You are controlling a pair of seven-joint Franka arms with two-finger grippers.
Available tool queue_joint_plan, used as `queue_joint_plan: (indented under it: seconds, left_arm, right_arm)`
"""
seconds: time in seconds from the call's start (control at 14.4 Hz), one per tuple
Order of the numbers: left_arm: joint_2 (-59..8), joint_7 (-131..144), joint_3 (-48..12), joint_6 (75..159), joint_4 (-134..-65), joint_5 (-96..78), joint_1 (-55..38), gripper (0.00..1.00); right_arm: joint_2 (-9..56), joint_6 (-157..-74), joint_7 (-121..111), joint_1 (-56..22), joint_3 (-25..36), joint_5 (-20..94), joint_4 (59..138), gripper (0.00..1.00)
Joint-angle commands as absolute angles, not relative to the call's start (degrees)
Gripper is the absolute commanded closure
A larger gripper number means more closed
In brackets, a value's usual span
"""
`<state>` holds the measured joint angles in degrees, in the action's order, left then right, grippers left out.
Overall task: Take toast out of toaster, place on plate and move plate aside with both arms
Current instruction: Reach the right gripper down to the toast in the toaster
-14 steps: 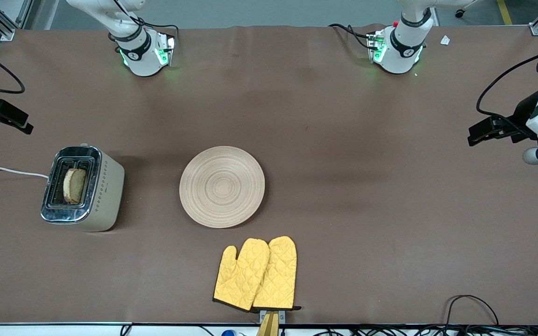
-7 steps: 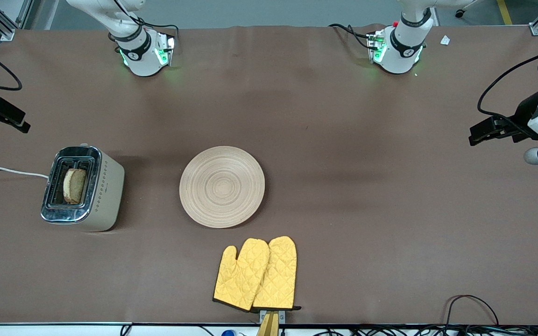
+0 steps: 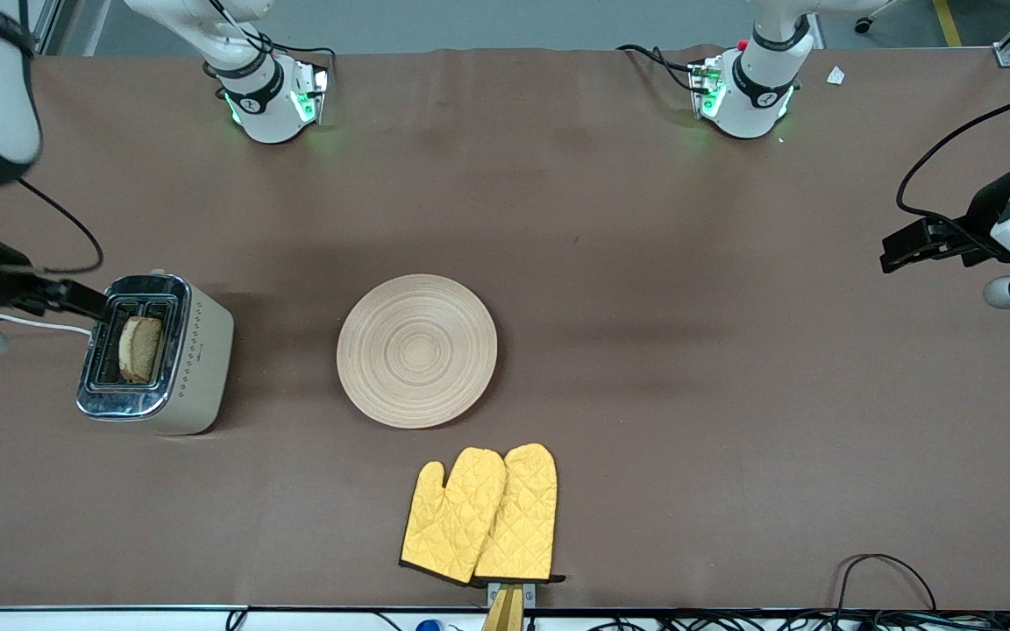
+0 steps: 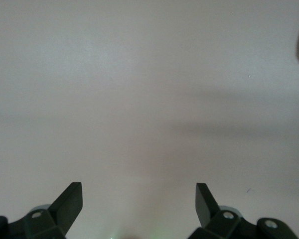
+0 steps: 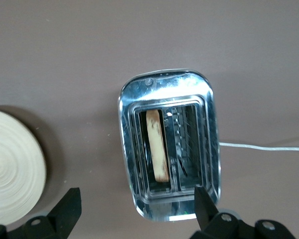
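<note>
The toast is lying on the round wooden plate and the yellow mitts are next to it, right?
No. The toast is standing in a slot of the toaster; the plate has nothing on it, as the front view shows. The yellow mitts do lie beside the plate.

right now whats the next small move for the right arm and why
Probably lower the right gripper straight down until its open fingers straddle the toast. The slice stands upright in one slot of the toaster, the plate is bare, and the left gripper waits open over bare table.
</note>
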<state>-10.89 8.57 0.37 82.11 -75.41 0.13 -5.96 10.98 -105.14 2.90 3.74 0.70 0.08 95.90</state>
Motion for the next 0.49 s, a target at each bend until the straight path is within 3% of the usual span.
queue_joint_plan:
  seconds: [0.0, 0.14, 0.21, 0.42]
  left_arm:
    - [-10.28, 7.91, 0.53, 81.30, -75.41, 0.09, -5.80, 0.00]
    - [-10.20, 7.91, 0.88, 81.30, -75.41, 0.18, -5.80, 0.00]
    - [-10.28, 7.91, 1.40, 81.30, -75.41, 0.18, -5.80, 0.00]
    - [-10.55, 8.09, 2.11, 81.39, -75.41, 0.09, -5.80, 0.00]
  right_arm:
    - [13.09, -110.01, 0.98, 4.66, 0.26, 0.97, 99.55, 0.00]
    - [13.09, -115.46, -1.75, 5.79, 0.26, 0.97, 104.13, 0.01]
    - [13.10, -117.49, -2.28, 6.06, 0.26, 0.97, 105.89, 0.07]
    - [13.10, -117.86, -4.21, 6.06, 0.35, 0.79, 107.14, 0.50]
